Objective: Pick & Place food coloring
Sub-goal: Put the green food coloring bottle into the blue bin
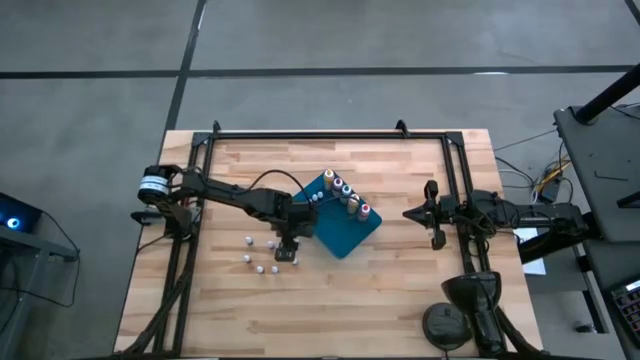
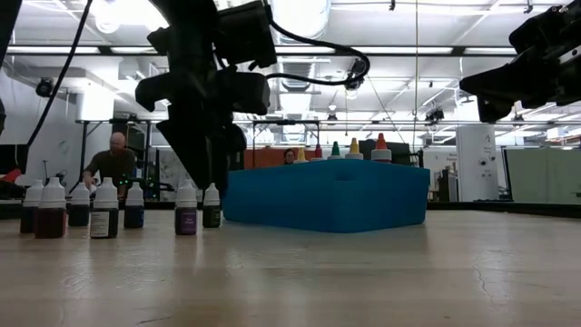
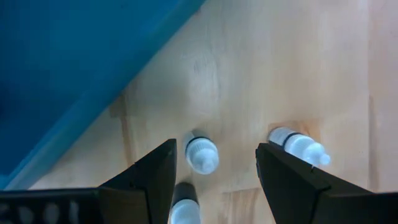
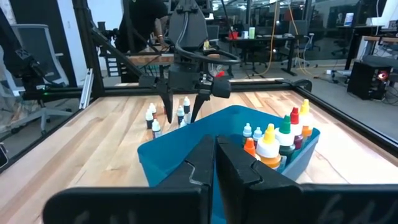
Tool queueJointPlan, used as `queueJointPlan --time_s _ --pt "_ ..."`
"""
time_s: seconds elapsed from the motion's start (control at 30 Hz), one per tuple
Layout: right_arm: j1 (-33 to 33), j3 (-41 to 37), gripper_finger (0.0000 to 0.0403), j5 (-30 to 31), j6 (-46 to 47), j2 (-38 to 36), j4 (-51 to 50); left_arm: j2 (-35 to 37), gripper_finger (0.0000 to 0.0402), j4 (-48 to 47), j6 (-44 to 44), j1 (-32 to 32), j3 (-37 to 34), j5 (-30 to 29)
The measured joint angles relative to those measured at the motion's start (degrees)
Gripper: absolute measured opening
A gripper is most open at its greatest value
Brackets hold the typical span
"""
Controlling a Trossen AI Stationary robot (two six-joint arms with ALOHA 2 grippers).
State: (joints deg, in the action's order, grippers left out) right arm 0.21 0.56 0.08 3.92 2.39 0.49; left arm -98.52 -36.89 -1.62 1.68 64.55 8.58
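Food coloring bottle (image 3: 201, 154) between part-open left jaws (image 3: 214, 177), untouched; about six white-topped (image 2: 106, 207) on table (image 1: 400, 300). Right jaws (image 4: 214, 163) closed, empty, beyond tray (image 1: 345, 235).

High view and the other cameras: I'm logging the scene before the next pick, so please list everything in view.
table: one, light wood, under everything.
tray: one, blue, mid-table.
coloured-top bottles: about five, with red, green, yellow and orange tops, upright in a row along one tray edge.
white-topped bottles in the tray: at least two, beside the coloured ones.
white-topped bottles on the table: about seven, upright, on the left arm's side of the tray.
people: at least two, in the room behind.
left gripper: open, over the table bottles.
right gripper: shut, waiting beyond the tray's other side.
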Motion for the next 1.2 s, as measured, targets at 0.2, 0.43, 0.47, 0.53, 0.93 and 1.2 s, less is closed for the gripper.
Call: queueJointPlan --time_s 0.2,0.43,0.47,0.53,0.93,1.2 --pt "0.0 0.0 0.0009 0.01 0.05 0.0 0.0 0.0 0.0185 -0.08 0.04 0.01 -0.04 -0.94" --pt "0.0 0.0 0.0009 0.0 -0.02 0.0 0.0 -0.42 0.0168 0.03 0.08 0.0 -0.07 -0.96" --pt "0.0 0.0 0.0009 0.0 0.01 0.0 -0.01 -0.42 0.0168 0.02 0.1 0.0 -0.07 -0.96" --pt "0.0 0.0 0.0009 0.02 0.08 0.0 -0.01 -0.42 0.0167 -0.04 0.11 0.0 -0.07 -0.98" --pt "0.0 0.0 0.0009 0.0 0.07 0.0 -0.02 -0.42 0.0167 0.0 0.28 -0.03 -0.98 -2.96" --pt "0.0 0.0 0.0009 0.0 0.0 0.0 0.0 -0.42 0.0167 0.3 0.38 0.11 -0.69 -3.14"
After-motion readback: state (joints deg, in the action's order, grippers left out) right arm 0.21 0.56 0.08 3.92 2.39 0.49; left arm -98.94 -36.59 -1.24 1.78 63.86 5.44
